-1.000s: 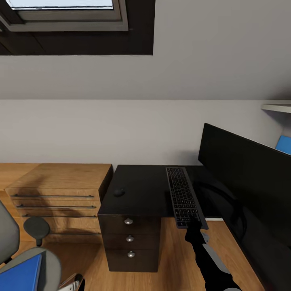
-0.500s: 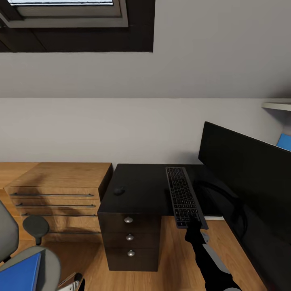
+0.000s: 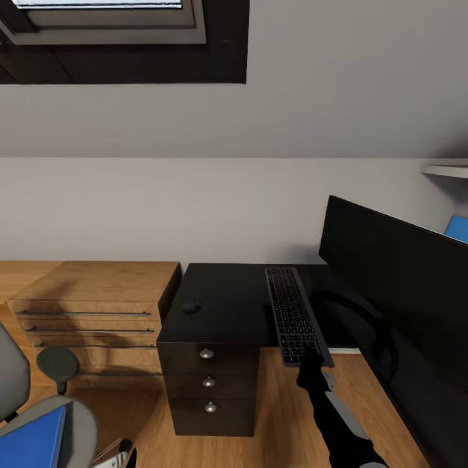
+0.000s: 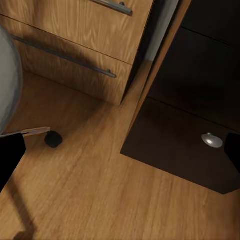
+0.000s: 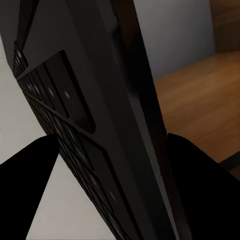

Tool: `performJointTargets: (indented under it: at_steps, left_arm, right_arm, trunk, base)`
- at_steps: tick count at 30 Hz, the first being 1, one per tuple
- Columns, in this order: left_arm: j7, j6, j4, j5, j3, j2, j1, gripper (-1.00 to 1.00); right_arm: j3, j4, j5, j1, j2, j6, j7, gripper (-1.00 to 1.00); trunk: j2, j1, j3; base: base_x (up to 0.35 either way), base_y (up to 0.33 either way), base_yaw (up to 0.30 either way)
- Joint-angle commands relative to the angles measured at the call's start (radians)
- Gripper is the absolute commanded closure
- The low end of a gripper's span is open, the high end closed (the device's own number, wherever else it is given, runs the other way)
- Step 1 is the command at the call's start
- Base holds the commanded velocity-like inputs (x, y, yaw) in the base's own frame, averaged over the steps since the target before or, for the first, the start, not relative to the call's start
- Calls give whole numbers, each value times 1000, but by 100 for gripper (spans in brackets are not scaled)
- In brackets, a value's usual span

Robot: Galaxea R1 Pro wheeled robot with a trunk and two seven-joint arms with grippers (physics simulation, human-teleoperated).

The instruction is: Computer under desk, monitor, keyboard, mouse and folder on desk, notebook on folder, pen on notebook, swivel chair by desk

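Overhanging desk (image 3: 227, 305) front edge, keyboard (image 3: 292, 315) clamped by right tool (image 3: 311, 365)

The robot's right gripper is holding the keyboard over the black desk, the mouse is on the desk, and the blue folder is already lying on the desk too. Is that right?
Not quite. The folder is not on the desk; the head view shows it lying on the swivel chair. The rest holds: the right gripper grips the keyboard at its near end, over the desk, and the mouse sits on the desk.
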Motion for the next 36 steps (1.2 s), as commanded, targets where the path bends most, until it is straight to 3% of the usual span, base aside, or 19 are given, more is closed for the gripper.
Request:
performJointTargets:
  at_steps: [1,19,36]
  left_arm:
    - [-5,-2,1,11,-7,0,-1,-100]
    - [-5,-2,1,11,-7,-1,-1,-100]
    - [-4,-2,1,12,-6,0,-1,-100]
  right_arm:
    - [-1,0,-11,-1,0,-2,7,100]
    - [0,0,-11,-1,-1,5,8,100]
    - [-3,-1,-12,-1,-1,5,8,100]
  trunk:
    - [-1,0,-1]
    - [-1,0,-1]
    - [-120,65,-54]
  base:
    - [0,0,0]
    - [0,0,0]
    - [0,0,0]
